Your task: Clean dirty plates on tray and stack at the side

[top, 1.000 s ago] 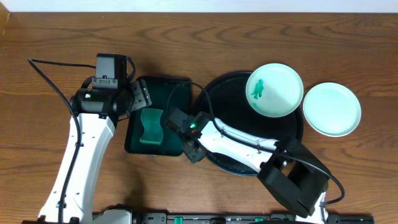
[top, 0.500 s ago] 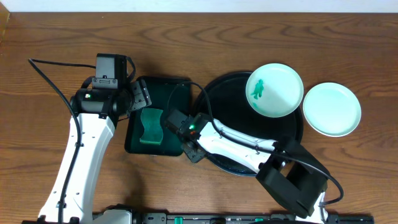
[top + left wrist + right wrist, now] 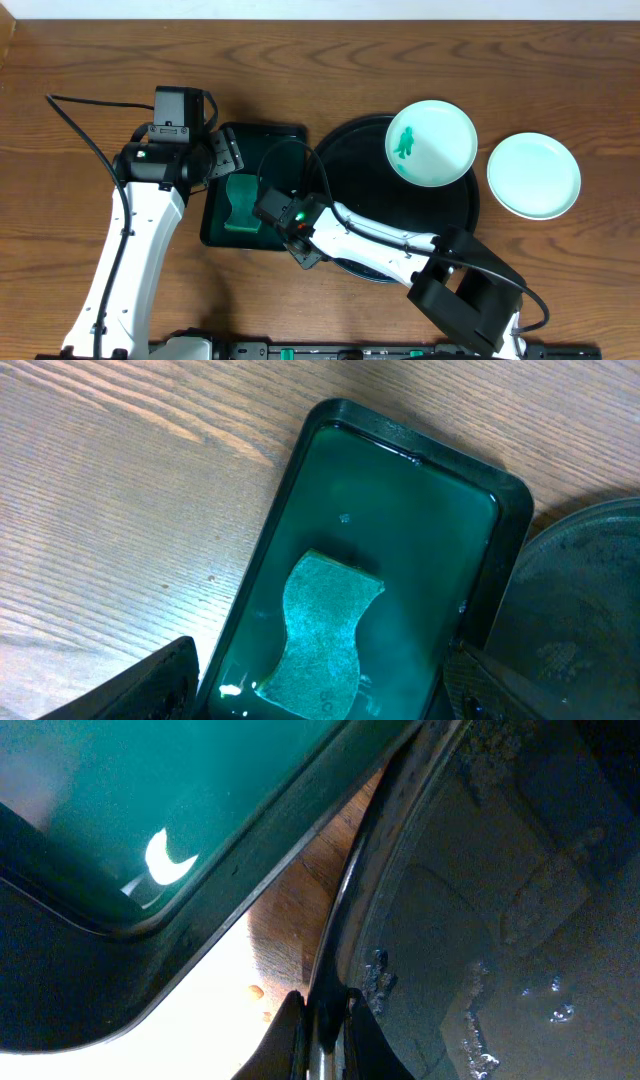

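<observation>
nearest the counter's point(image 3: 80, 60) near edge, the right tool point(image 3: 320, 1018) is pinched together on the left rim of the black tray point(image 3: 435, 210), with the thin rim caught between its two fingers point(image 3: 291, 1032). the black tray lies right of the counter's middle. just left of it is the green tray point(image 3: 262, 128), with a wavy green sponge point(image 3: 240, 203) lying flat inside. the left tool point(image 3: 227, 155) hangs above the green tray's far left corner, its fingers spread wide apart, holding nothing. farther back, the smeared plate point(image 3: 431, 142) rests on the black tray's far right part, its edge overlapping the far rim. the clean plate point(image 3: 534, 176) lies on the counter just beside the black tray, toward the right edge.

the right wrist view shows the pinch on the rim, a sliver of bare wood between the two trays, and shiny droplets on the black tray's floor. the left wrist view shows the sponge's rough face and the two spread fingertips at its lower corners. the overhead view hides the right tool's tips under its wrist, yet it alone shows both plates.
</observation>
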Motion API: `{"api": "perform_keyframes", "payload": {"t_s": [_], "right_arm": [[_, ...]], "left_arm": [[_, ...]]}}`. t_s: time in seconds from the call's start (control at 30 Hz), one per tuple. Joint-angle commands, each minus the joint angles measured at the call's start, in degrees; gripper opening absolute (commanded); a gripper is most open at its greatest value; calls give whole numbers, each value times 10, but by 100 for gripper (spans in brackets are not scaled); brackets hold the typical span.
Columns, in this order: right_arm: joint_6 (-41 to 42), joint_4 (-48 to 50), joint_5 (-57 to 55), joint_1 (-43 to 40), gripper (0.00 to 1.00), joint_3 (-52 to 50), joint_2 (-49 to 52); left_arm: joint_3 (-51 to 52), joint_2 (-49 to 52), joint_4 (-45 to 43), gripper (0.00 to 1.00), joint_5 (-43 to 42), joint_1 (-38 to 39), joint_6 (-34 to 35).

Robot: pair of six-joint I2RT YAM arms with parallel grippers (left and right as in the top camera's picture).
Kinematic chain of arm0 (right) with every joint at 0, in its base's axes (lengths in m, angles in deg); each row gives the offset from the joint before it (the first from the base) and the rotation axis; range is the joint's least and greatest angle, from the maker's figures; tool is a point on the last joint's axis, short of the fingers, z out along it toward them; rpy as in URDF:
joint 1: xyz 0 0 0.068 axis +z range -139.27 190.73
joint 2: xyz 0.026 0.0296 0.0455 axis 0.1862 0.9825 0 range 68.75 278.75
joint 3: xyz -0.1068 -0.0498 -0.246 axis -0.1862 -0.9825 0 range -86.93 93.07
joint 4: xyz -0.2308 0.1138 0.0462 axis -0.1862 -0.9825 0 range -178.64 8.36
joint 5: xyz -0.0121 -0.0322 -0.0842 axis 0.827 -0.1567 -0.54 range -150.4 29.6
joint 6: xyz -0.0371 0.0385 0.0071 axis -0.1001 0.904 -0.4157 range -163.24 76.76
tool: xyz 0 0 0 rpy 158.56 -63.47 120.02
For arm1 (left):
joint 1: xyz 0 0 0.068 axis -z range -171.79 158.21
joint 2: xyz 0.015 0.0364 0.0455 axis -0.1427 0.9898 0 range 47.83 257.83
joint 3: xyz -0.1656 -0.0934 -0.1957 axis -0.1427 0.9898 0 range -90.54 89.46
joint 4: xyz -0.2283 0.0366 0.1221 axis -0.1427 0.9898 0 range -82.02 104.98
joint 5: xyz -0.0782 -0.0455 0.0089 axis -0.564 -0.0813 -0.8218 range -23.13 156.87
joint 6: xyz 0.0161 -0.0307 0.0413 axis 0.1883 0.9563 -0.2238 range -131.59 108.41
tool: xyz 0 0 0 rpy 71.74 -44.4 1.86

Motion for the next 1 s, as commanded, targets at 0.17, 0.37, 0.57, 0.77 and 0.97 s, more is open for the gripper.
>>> {"api": "perform_keyframes", "payload": {"t_s": [0.17,0.37,0.57,0.77,0.97], "right_arm": [[-14,-8,63,2,18,12,-5],[-16,-28,57,-37,24,31,-65],[-16,-38,57,-117,49,32,-160],[-59,-43,57,-242,54,32,-214],[-100,-50,57,-369,56,31,-210]], "left_arm": [[-13,-2,2,79,5,-1,1],[-13,-2,2,79,5,-1,1],[-13,-2,2,79,5,-1,1],[-13,-2,2,79,5,-1,1],[-13,-2,2,79,5,-1,1]]}}
